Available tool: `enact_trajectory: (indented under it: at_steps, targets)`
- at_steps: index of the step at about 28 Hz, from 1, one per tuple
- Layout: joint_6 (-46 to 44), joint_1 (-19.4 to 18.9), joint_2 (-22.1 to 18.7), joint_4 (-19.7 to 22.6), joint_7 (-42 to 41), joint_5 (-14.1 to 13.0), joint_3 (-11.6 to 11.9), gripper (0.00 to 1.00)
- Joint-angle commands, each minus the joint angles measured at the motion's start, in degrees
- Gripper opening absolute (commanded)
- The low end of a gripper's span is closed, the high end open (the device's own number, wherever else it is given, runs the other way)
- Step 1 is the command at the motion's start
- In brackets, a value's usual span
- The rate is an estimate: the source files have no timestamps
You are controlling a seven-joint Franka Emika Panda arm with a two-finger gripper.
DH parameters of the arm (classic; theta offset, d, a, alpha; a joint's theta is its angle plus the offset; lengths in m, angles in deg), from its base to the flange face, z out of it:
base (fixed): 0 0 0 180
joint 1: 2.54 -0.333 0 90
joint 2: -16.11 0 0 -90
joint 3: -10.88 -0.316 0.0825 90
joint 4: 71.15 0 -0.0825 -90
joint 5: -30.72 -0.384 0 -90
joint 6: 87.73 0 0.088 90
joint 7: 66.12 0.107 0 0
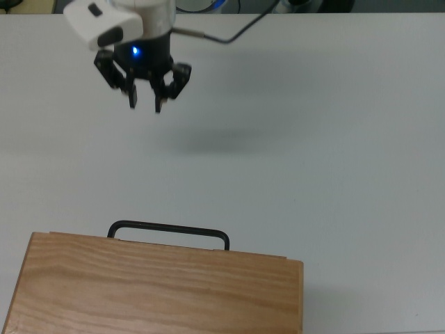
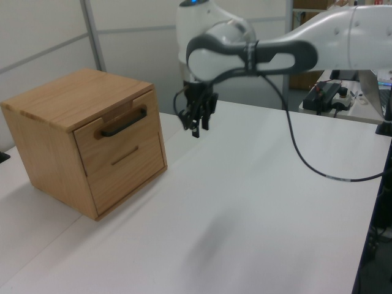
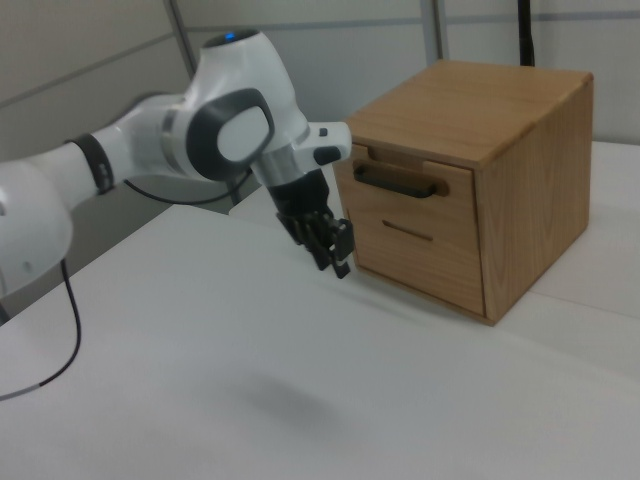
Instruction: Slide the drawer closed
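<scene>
In the top view, the light wooden drawer with its thin black U-shaped handle [image 1: 169,230] sits flush in the grained wooden cabinet [image 1: 156,289] nearest; beyond, over the white worktop [image 1: 334,139], the black two-finger pincer [image 1: 144,106] hangs open, well apart.

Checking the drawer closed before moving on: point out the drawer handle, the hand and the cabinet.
drawer handle [image 2: 124,122], left view, middle of black bar
hand [image 1: 144,103], top view, between fingertips
cabinet [image 3: 470,100], right view, top board

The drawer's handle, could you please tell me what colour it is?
Black; the handle shows best in the left view.
</scene>
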State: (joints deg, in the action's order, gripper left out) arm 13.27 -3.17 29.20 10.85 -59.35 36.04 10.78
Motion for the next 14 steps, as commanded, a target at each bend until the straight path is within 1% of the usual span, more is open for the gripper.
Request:
enact_trajectory:
  at_steps: [1,2,4,14]
  targets:
    - [-6.15,1.95,-4.65,1.59,-4.05,-3.29,-0.08,0.69]
    - [-7.9,2.56,-5.62,1.68,-4.48,-3.99,-0.08,0.85]
    - [-9.23,2.83,-6.33,1.77,-5.19,-4.26,-0.08,1.0]
    - [-12.14,3.01,-8.44,1.85,-8.53,-4.26,0.0,1.0]
